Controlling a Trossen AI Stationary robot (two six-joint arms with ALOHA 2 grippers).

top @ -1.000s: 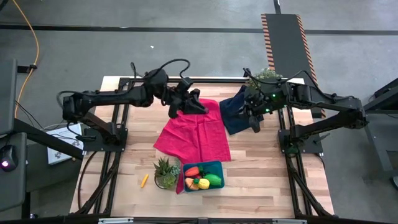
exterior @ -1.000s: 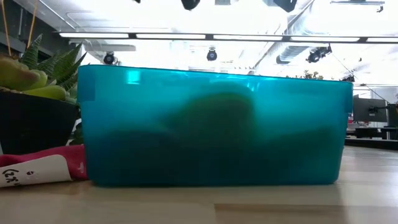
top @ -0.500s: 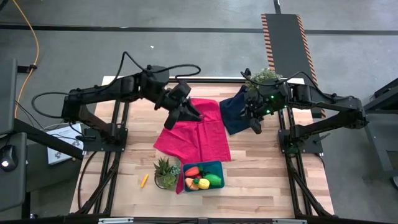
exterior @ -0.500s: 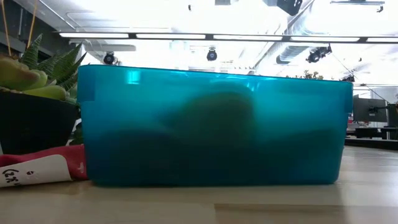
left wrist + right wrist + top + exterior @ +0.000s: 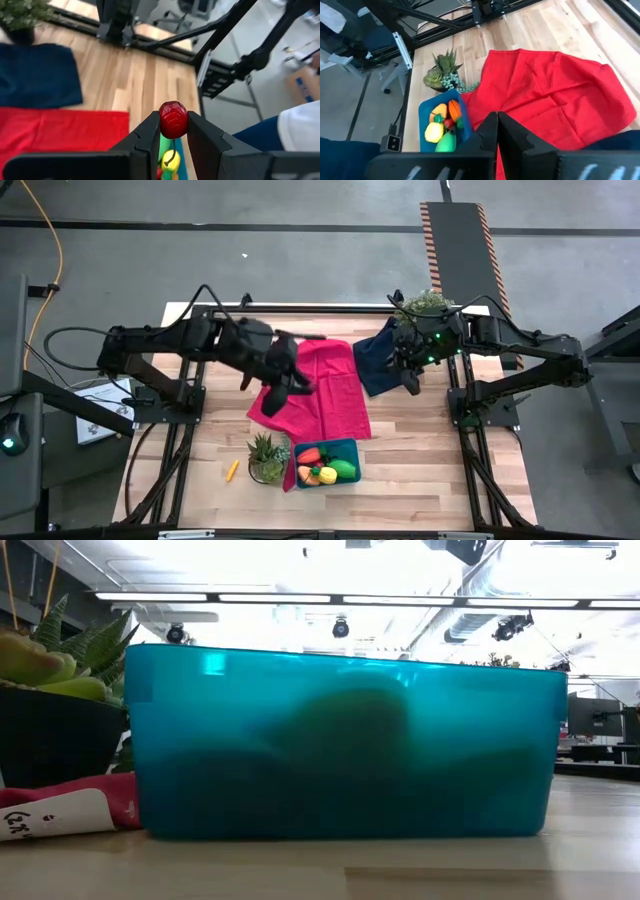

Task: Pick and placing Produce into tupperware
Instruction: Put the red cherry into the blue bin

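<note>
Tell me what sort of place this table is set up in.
Probably a robotics lab or workshop in an open industrial hall. Two dark arms are mounted on a black metal frame around a pale wooden table; hazard-striped matting lies on grey concrete floor; long ceiling strip lights and exposed ducts hang overhead.

Dark jointed arms, black cables, flat black fingers
</note>
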